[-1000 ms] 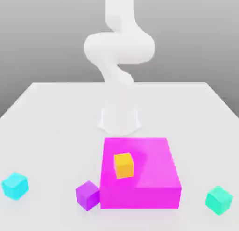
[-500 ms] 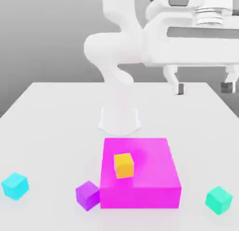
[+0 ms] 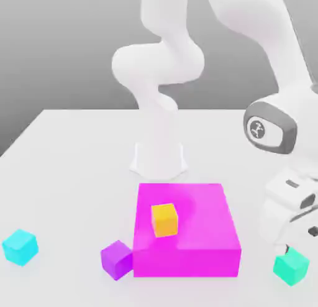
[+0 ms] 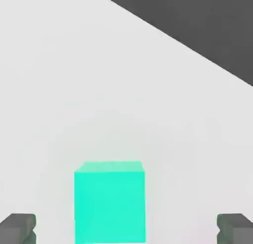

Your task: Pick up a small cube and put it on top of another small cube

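Sea-green cube [image 3: 290, 266], the small one to be lifted, sits on the white table [image 3: 68, 175] at the exterior view's right, just beside the big magenta block [image 3: 186, 228], as the gripper [image 4: 126, 228] hangs above it with jaws spread wide and empty. The approach step appears under way; next comes a descent around the cube and a squeeze (orange-yellow cube [image 3: 164, 219] waits atop the magenta block).

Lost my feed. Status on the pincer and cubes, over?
Pincer open, astride sea-green cube, not gripping. Orange-yellow cube sits on magenta block. Nothing in the way.
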Robot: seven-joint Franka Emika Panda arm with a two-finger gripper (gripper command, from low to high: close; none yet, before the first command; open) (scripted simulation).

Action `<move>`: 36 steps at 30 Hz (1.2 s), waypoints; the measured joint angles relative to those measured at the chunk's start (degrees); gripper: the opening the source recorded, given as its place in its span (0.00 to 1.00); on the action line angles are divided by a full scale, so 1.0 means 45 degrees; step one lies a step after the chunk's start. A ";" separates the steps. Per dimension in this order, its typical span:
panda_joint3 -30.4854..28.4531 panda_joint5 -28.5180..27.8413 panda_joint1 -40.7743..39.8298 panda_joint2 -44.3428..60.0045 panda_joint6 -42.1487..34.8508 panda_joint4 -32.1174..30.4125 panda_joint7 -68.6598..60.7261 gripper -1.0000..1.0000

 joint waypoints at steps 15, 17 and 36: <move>0.0264 0.0591 -0.0213 -0.0934 -0.0666 -0.0273 -0.0408 0.00; 0.0130 0.1036 -0.0628 -0.1867 -0.1106 -0.0728 -0.0529 0.00; -0.2418 0.3259 -0.3990 -0.8443 -0.3090 -0.5150 -0.0080 0.00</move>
